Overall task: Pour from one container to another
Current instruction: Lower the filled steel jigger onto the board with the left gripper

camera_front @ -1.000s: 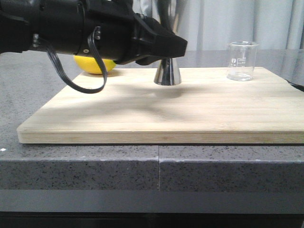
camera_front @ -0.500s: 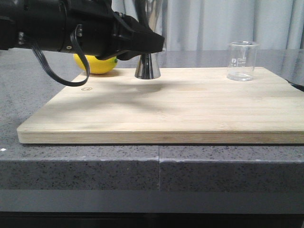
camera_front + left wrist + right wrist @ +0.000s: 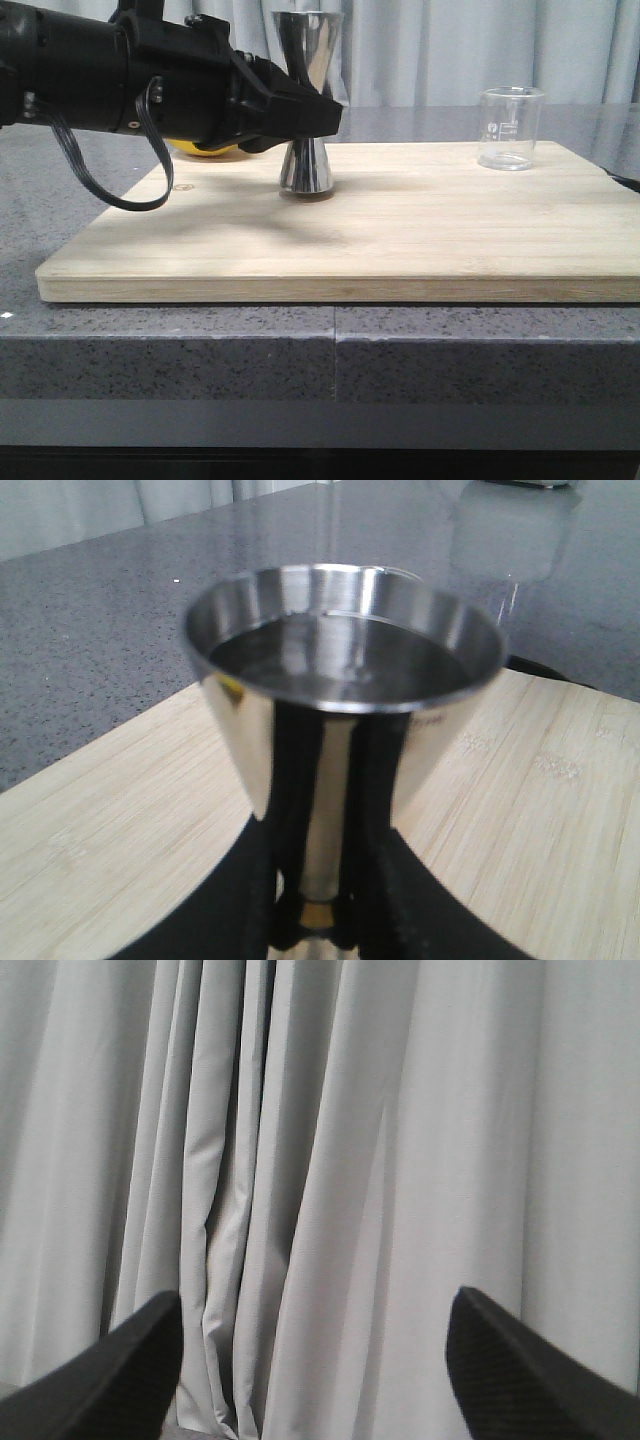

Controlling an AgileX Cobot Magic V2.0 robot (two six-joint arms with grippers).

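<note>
The steel hourglass jigger stands upright over the left half of the wooden board, its base on or just above the wood. My left gripper reaches in from the left and is shut on its narrow steel waist. In the left wrist view the jigger's wide upper cup fills the middle, its inside dark and glossy, and the left gripper clamps the waist below it. The clear glass beaker stands alone at the board's far right corner. My right gripper is open, facing only curtain.
A yellow lemon sits at the board's far left, mostly hidden behind my left arm. The board lies on a grey speckled counter. Pale curtains hang behind.
My left arm carried the jigger leftward, away from the beaker, and then lowered it toward the board. The upper cup now shows above the arm. The beaker has not moved.
</note>
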